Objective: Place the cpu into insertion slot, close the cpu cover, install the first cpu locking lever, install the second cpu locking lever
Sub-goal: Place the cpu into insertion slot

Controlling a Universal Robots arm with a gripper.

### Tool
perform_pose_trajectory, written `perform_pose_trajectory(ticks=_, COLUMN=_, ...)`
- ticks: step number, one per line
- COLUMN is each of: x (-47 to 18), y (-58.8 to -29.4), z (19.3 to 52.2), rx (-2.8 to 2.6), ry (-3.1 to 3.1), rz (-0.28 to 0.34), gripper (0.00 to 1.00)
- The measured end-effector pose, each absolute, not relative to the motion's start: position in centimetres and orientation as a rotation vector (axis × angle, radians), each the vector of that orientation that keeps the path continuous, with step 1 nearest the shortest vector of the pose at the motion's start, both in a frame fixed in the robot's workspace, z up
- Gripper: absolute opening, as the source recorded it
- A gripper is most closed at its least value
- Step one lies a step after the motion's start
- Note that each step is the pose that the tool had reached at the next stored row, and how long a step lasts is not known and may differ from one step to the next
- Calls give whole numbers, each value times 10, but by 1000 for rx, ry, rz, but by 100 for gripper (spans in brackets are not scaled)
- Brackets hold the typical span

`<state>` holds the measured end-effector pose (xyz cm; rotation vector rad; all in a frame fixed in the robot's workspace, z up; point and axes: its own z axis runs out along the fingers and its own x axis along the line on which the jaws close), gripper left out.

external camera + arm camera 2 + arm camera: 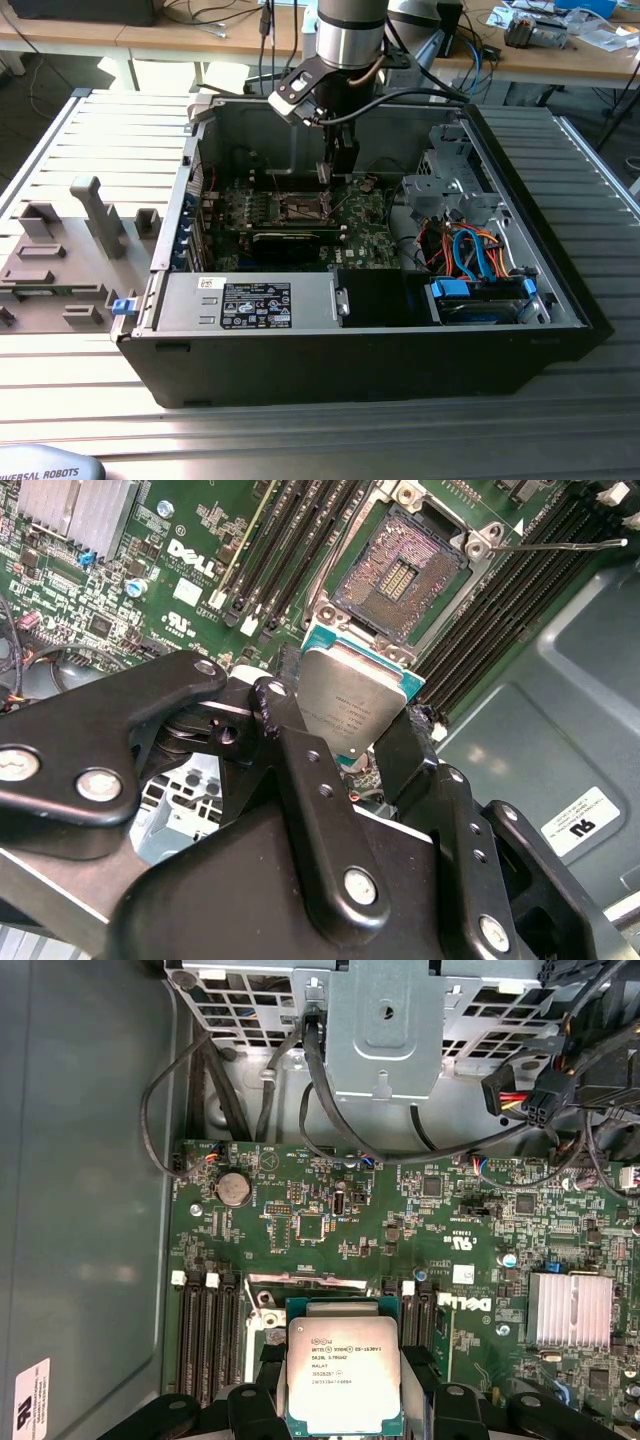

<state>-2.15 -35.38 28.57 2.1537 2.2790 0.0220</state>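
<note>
The cpu (350,705) is clamped by its side edges in the gripper (345,725), not yet seated. The second wrist view shows the insertion slot (398,572) bare, pins exposed, just beyond it. The first wrist view faces its metal top. The exterior view sets the gripper above the motherboard's (365,235) middle, inside the case (250,130)

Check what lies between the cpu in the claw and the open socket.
Nothing foreign: in the second wrist view the claw holds the cpu just short of the socket, with only the socket's own metal rim between them.
</note>
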Motion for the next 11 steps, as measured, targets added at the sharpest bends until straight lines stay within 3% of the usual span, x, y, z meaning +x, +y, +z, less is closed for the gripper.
perform_pose_trajectory(ticks=11, x=-21, y=-354, z=281, rx=2154, ry=2279, rz=22, gripper=54)
